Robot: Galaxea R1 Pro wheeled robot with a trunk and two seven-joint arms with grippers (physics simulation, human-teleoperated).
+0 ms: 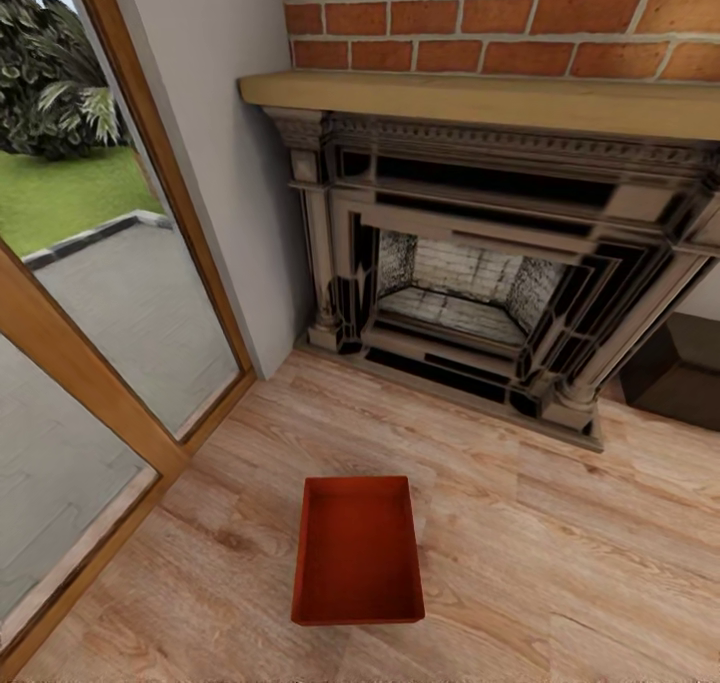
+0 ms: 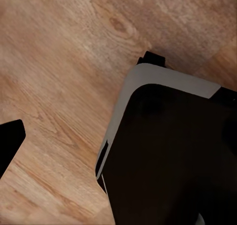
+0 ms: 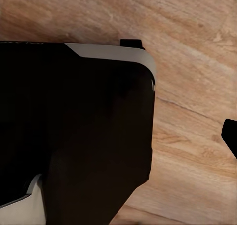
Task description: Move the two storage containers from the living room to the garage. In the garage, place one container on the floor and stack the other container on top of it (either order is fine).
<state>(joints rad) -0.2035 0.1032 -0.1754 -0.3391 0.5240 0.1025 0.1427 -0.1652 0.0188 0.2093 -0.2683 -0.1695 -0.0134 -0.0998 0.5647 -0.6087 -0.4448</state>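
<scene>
One red-orange open-topped storage container (image 1: 357, 550) sits empty on the light wood plank floor (image 1: 560, 553) of the living room, in front of the dark ornate fireplace (image 1: 480, 293). It lies low in the middle of the head view. The garage is out of view. In the left wrist view a single dark fingertip (image 2: 10, 141) pokes in at the picture's edge over the planks. The right wrist view likewise catches one dark fingertip (image 3: 231, 136). Nothing is held at either fingertip, and the other finger of each gripper is out of frame.
Wood-framed glass doors (image 1: 90, 363) run along the left, with paving and grass outside. Red brick (image 1: 500, 13) and a wooden mantel (image 1: 480, 98) top the fireplace. A dark box (image 1: 680, 373) stands at the right. My black, grey-trimmed base (image 2: 173, 151) (image 3: 74, 126) stands on the planks.
</scene>
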